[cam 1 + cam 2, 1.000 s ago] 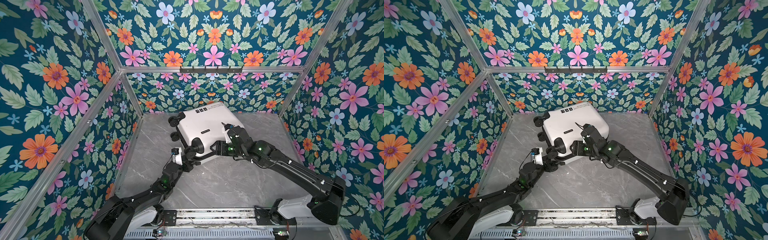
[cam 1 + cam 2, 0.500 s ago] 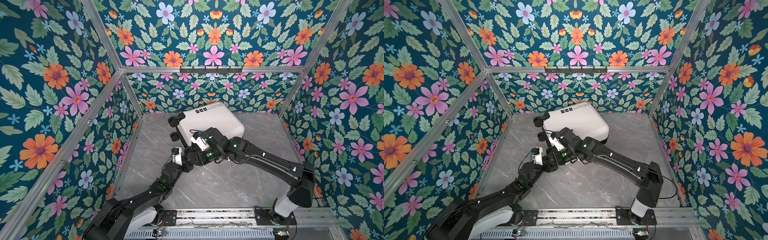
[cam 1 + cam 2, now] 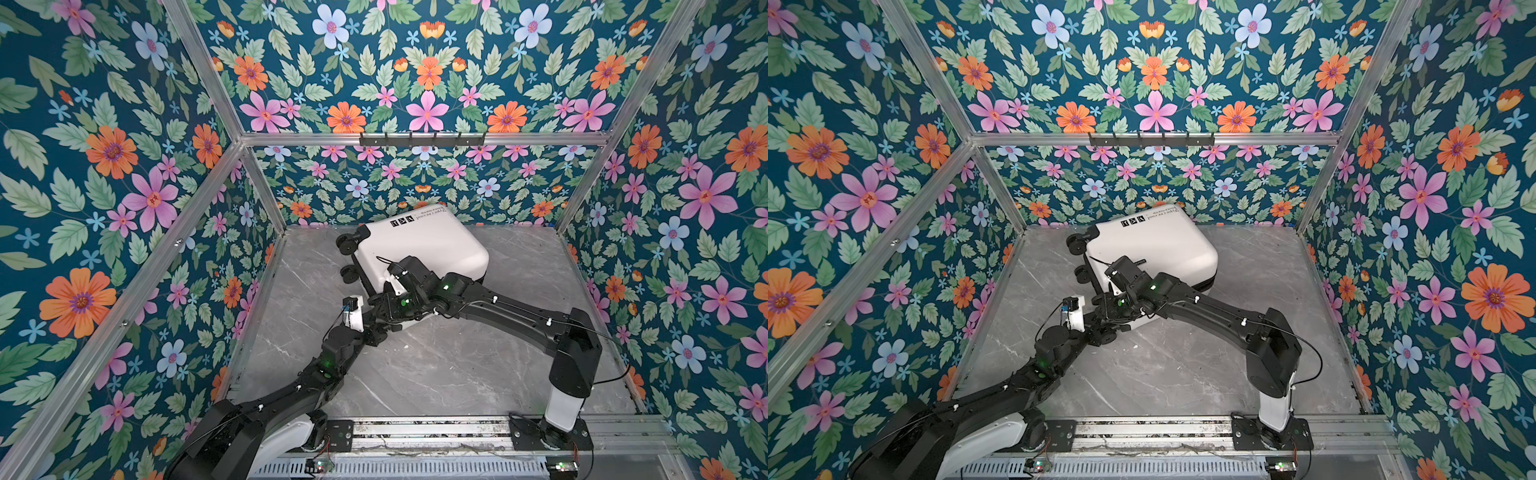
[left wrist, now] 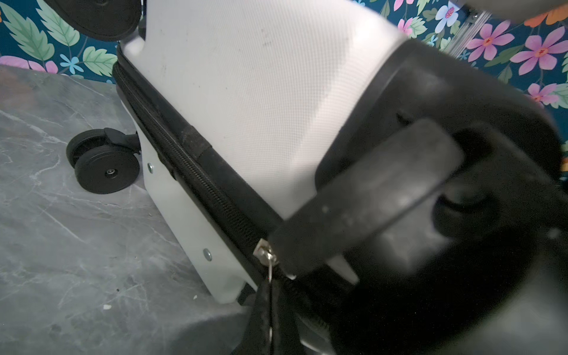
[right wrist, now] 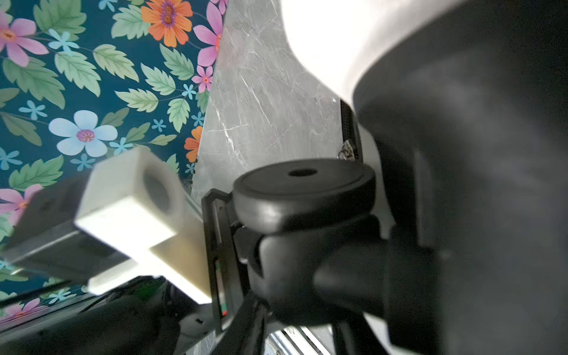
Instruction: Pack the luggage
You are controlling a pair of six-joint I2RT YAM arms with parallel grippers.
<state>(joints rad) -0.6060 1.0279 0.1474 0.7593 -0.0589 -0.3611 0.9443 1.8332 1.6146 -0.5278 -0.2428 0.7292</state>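
The luggage (image 3: 424, 245) (image 3: 1154, 245) is lying flat, lid down, on the table (image 3: 436, 374), w/ the back wall just behind it & its wheels pointing left in both top views. L gripper (image 3: 376, 324) (image 4: 270, 307) is staying pinched tight on the zip pull (image 4: 266, 255) at the luggage's near corner, same as 1 s ago. R gripper (image 3: 384, 299) (image 3: 1106, 301) is no longer sitting over the luggage's top shell. It's now reaching across to that same corner, jaws part-closed around the corner wheel (image 5: 304, 184), right beside the L gripper. The luggage itself isn't looking shifted.
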